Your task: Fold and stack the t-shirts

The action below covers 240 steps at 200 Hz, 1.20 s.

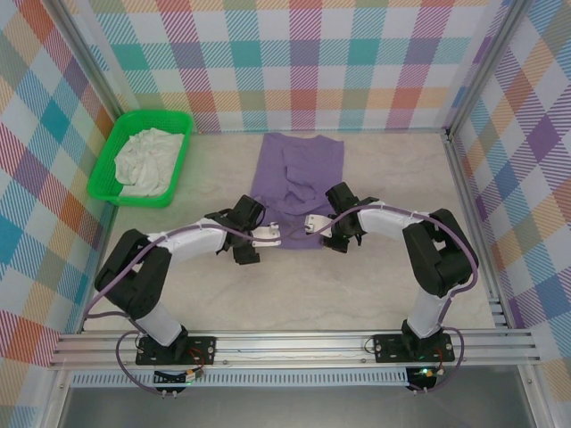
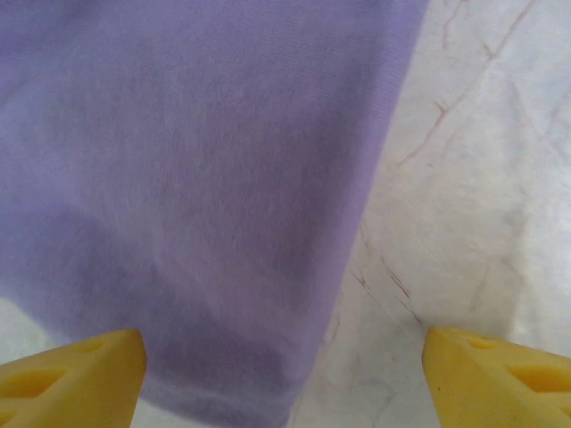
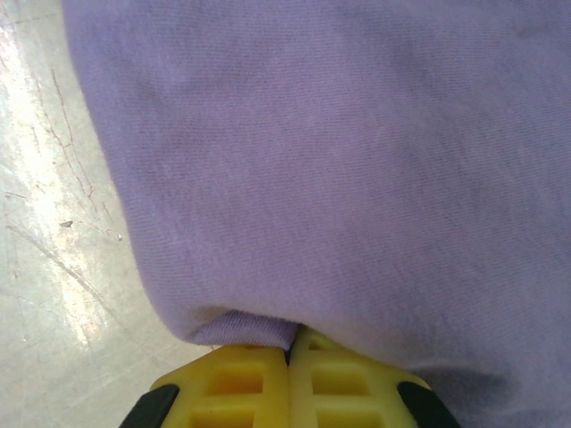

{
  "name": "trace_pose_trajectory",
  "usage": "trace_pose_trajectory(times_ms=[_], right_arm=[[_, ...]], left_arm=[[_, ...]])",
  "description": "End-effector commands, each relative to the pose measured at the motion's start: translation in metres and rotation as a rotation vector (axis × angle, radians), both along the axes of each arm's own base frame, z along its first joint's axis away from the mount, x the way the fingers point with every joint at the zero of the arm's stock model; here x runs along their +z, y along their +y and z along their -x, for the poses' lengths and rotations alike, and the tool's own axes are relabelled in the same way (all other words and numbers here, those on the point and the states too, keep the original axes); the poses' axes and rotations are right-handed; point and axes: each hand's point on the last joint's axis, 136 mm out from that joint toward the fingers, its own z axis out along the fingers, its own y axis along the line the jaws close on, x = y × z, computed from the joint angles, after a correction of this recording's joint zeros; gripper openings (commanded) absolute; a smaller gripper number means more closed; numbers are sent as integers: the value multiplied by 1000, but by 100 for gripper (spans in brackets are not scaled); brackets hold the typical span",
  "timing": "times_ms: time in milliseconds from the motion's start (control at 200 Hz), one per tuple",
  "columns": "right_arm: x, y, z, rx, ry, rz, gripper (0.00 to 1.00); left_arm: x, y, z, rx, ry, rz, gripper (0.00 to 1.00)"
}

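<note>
At the far-left corner of the table (image 1: 357, 285), well apart from the work: green mesh basket (image 1: 134, 200) with the off-white t-shirt (image 1: 150, 159) crumpled inside, unfolded, likely parked for a later turn.

Toward the middle, nearer the far edge: lavender t-shirt (image 1: 299, 169) lying mostly flat, some cloth turned over its front, seemingly mid-fold.

At its near-left hem corner: left gripper (image 2: 284, 357) spread wide, holding nothing, yellow fingers (image 2: 80, 370) either side of the cloth corner, probably poised to pinch it.

At the near-right hem corner: right gripper (image 3: 288, 357) clamped tight on a tuck of lavender cloth, presumably to carry the hem toward the collar.

Hard to tell from above whether the hem is off the table.

No obstacle seen between hem and collar.
</note>
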Motion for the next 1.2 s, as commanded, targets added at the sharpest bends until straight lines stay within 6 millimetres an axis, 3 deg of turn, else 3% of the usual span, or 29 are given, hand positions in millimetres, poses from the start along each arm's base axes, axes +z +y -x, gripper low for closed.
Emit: trace_pose_trajectory(times_ms=[0, 115, 245, 285, 330, 480, 730, 875, 1195], right_arm=[[-33, -12, 33, 9, 139, 50, 0], [-33, -13, 35, 11, 144, 48, 0], [-32, -13, 36, 10, 147, 48, 0], [-33, -13, 37, 10, 151, 51, 0], [-32, -13, 37, 9, 150, 51, 0], [-23, -12, 36, -6, 137, 30, 0], [5, -8, 42, -87, 114, -46, 0], [21, -13, 60, -124, 91, -47, 0], [63, -26, 110, -165, 65, 31, 0]], left_arm=[[-10, 0, -8, -19, 14, -31, 78], [-25, 8, -13, 14, 49, -66, 69], [-29, 10, -20, 45, 54, -77, 49], [-28, 10, -20, 49, 56, -78, 34], [-26, 10, -22, 64, 56, -79, 0], [-8, 6, -24, 99, 21, -71, 0], [35, 7, -7, 163, -53, -48, 0], [58, 7, 7, 209, -84, -28, 0], [90, 1, 60, 203, -98, 45, 0]])
